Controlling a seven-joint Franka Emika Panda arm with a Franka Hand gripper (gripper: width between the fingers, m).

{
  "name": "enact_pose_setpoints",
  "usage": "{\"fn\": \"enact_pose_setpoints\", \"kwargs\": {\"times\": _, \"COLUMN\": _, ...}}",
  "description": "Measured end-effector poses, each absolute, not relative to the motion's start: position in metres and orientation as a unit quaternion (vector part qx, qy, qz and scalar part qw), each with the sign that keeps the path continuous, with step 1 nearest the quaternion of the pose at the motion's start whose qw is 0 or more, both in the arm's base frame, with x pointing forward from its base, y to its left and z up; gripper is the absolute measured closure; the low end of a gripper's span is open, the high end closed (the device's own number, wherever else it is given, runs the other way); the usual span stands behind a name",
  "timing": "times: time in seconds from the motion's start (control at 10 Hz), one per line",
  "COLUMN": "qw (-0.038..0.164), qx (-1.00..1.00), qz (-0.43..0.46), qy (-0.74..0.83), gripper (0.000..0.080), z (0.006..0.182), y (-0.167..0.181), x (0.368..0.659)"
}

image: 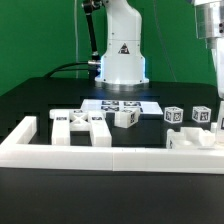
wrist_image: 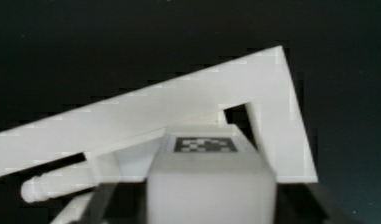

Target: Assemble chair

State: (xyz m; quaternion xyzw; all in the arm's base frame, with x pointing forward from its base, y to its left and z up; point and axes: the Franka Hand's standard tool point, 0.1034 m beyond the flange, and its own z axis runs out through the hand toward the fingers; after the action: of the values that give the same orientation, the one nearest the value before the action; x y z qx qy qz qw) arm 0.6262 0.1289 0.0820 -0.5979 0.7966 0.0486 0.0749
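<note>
Claw (image: 216, 97): it still grips | chair part (wrist_image: 212, 176): tagged piece between the jaws, border frame (wrist_image: 258, 90) corner just beyond, likely for squaring it.

The exterior view sits low, just outside the border frame (image: 110, 157), and faces across its front rail and the black table (image: 40, 100) toward the arm's base (image: 120, 55) beyond the frame. The wrist view hangs very close above 1 tagged chair piece (wrist_image: 213, 180), looking down at it, with a corner of white frame behind (apparently the same frame). The 2 views share that frame; which corner is unclear.
</note>
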Motion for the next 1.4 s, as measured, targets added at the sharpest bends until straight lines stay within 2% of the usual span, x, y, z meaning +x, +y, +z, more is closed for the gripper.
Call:
{"fn": "enact_pose_setpoints", "kwargs": {"times": 0.1, "qw": 0.075, "qx": -0.616, "qz": 0.047, "qy": 0.782, "gripper": 0.0426, "z": 0.0818, "y": 0.1288, "x": 0.6260}}
{"fn": "enact_pose_setpoints", "kwargs": {"times": 0.2, "qw": 0.072, "qx": -0.639, "qz": 0.049, "qy": 0.765, "gripper": 0.0244, "z": 0.0823, "y": 0.1288, "x": 0.6252}}
{"fn": "enact_pose_setpoints", "kwargs": {"times": 0.3, "qw": 0.066, "qx": -0.663, "qz": 0.054, "qy": 0.744, "gripper": 0.0179, "z": 0.0846, "y": 0.1329, "x": 0.6239}}
{"fn": "enact_pose_setpoints", "kwargs": {"times": 0.5, "qw": 0.074, "qx": -0.745, "qz": 0.045, "qy": 0.662, "gripper": 0.0156, "z": 0.0857, "y": 0.1345, "x": 0.6255}}
{"fn": "enact_pose_setpoints", "kwargs": {"times": 1.0, "qw": 0.080, "qx": -0.852, "qz": 0.031, "qy": 0.517, "gripper": 0.0150, "z": 0.0848, "y": 0.1339, "x": 0.6252}}
{"fn": "enact_pose_setpoints", "kwargs": {"times": 1.4, "qw": 0.069, "qx": -0.945, "qz": 0.008, "qy": 0.319, "gripper": 0.0150, "z": 0.0846, "y": 0.1312, "x": 0.6255}}
